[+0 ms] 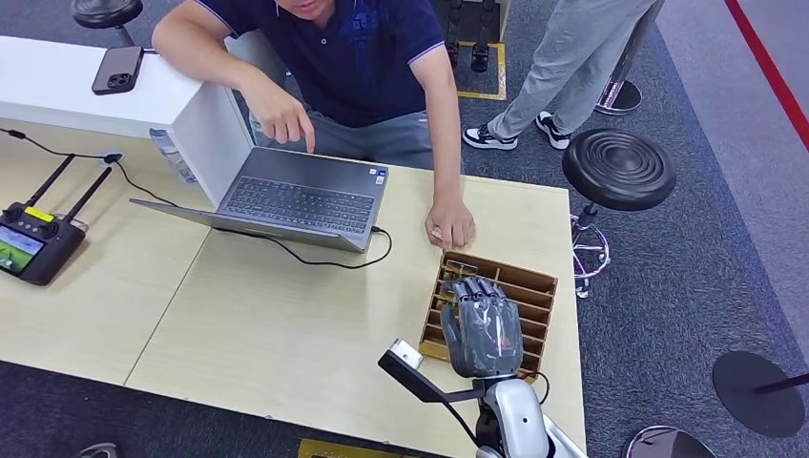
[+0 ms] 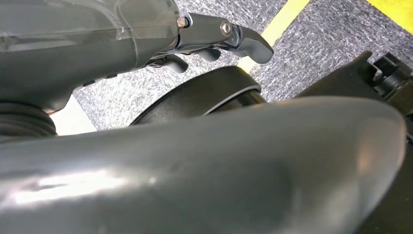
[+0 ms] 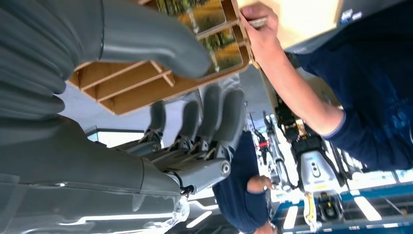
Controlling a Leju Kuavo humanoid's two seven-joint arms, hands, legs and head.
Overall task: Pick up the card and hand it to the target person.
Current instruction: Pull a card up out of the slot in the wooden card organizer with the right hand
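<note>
Over the slotted wooden tray (image 1: 534, 282) at the table's (image 1: 286, 334) right end, the right hand (image 1: 482, 324) hovers, fingers apart and holding nothing. The right wrist view reveals cards (image 3: 209, 14) standing in the tray's slots. A person's hand (image 1: 450, 225) rests just beyond the tray. The left hand (image 2: 214, 41) hangs over carpet, fingers nearly straight and holding nothing.
</note>
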